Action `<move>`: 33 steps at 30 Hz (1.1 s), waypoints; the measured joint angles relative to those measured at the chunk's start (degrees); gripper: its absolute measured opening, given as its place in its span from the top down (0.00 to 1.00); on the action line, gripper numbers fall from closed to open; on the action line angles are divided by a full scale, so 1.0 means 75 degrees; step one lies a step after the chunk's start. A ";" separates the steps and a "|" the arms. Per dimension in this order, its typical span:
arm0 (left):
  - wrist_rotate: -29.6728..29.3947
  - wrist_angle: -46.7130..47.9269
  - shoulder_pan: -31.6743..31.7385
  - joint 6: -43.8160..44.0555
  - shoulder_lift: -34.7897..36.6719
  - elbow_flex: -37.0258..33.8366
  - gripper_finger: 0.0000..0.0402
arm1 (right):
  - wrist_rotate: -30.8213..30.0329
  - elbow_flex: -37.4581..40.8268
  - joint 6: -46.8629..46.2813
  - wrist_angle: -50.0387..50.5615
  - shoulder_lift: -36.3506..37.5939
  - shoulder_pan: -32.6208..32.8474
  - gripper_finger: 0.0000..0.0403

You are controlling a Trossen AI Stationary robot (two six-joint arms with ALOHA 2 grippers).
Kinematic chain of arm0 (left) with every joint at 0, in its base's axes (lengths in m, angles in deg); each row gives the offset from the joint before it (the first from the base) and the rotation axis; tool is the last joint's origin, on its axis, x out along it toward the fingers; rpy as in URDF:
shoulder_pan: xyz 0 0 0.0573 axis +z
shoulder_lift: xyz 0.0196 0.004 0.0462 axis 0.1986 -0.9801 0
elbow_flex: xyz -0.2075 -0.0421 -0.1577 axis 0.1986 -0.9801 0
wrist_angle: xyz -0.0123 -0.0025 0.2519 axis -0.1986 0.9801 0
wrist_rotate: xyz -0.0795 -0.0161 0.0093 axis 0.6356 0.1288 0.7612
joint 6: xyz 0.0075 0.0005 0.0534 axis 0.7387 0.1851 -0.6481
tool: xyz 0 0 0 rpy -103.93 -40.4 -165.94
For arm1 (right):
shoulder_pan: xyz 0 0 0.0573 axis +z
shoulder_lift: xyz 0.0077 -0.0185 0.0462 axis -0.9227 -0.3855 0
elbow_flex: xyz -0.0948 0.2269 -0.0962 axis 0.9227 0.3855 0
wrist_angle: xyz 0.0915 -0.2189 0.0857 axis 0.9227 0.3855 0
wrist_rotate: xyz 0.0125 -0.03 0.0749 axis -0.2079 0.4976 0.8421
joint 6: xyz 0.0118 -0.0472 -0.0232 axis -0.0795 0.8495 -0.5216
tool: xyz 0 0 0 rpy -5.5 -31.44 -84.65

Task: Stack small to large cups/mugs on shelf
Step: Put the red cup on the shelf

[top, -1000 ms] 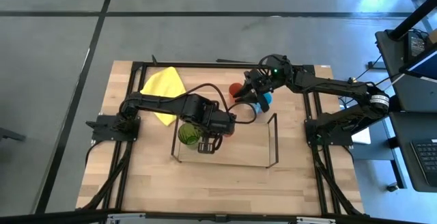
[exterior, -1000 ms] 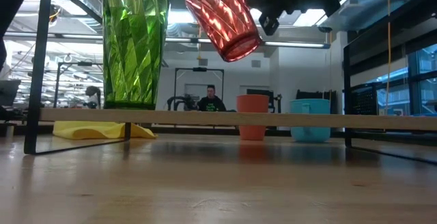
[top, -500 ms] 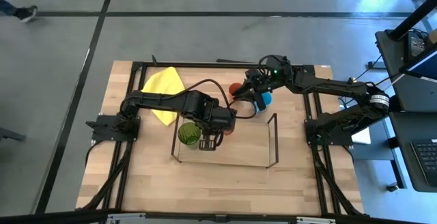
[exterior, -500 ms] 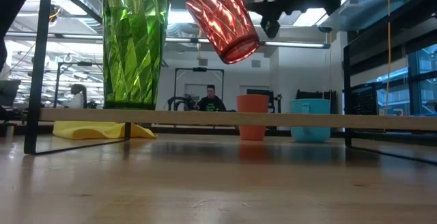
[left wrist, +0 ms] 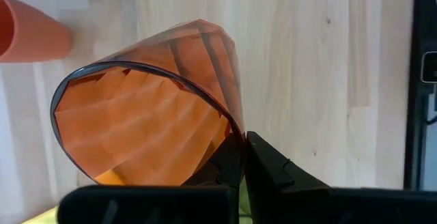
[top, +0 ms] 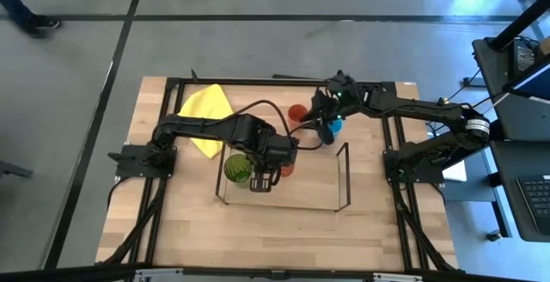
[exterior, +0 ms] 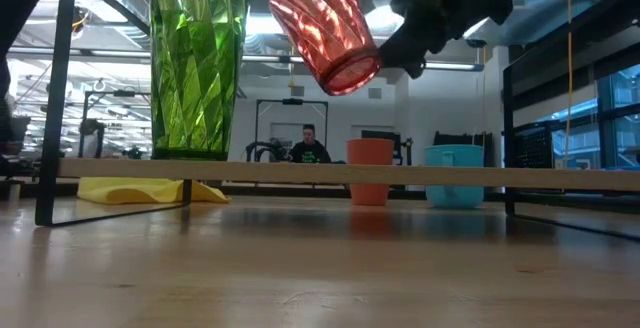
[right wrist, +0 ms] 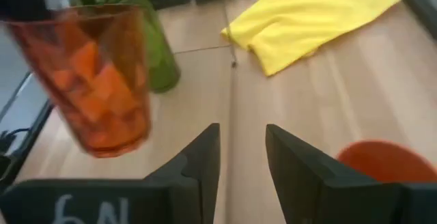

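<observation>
The green tumbler (exterior: 197, 63) stands upright on its base at the shelf's left end (exterior: 320, 172); it also shows in the high view (top: 237, 169). My left gripper (top: 266, 179) is shut on the red-orange patterned cup (exterior: 325, 28), above the shelf (top: 344, 177) just right of the tumbler. The plain orange cup (exterior: 370, 183) and the light blue mug (exterior: 455, 188) stand on the table behind the shelf. My right gripper (right wrist: 242, 162) is open and empty, above the blue mug (top: 335, 127) and beside the orange cup (right wrist: 372, 159). My left gripper pinches the red-orange cup's rim wall (left wrist: 235, 134) between its two fingers, one finger (left wrist: 225, 166) inside the mouth and the other (left wrist: 273, 173) outside. The fingers come from above. The cup hangs tilted, its base (exterior: 352, 71) down and to the right, clear of the shelf.
A yellow cloth (top: 206, 110) lies at the table's far left, behind the shelf. The shelf's upright end frames (exterior: 60, 88) stand at either side. A person sits in the room beyond the table (exterior: 308, 146).
My right gripper has turned and tipped lower over the blue mug, still open. My left gripper holds the red-orange cup tilted in nearly the same place above the shelf.
</observation>
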 joint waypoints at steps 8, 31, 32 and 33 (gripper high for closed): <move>-0.0011 0.0000 0.0089 -0.0023 -0.0203 -0.0012 0.99 | -0.0513 0.0000 -0.0433 0.0140 -0.0064 0.0891 0.70; -0.0068 0.0000 -0.0045 0.0172 -0.0212 -0.0251 0.99 | -0.0684 0.0003 -0.2367 0.0247 -0.0259 0.1712 0.99; -0.0039 -0.0005 -0.0045 0.0146 -0.0212 -0.0352 0.99 | -0.0657 0.0003 -0.2442 0.0247 -0.0259 0.1788 0.99; 0.0034 -0.0003 -0.0045 0.0128 -0.0212 -0.0461 0.99 | -0.0606 0.0003 -0.2548 0.0247 -0.0259 0.1858 0.99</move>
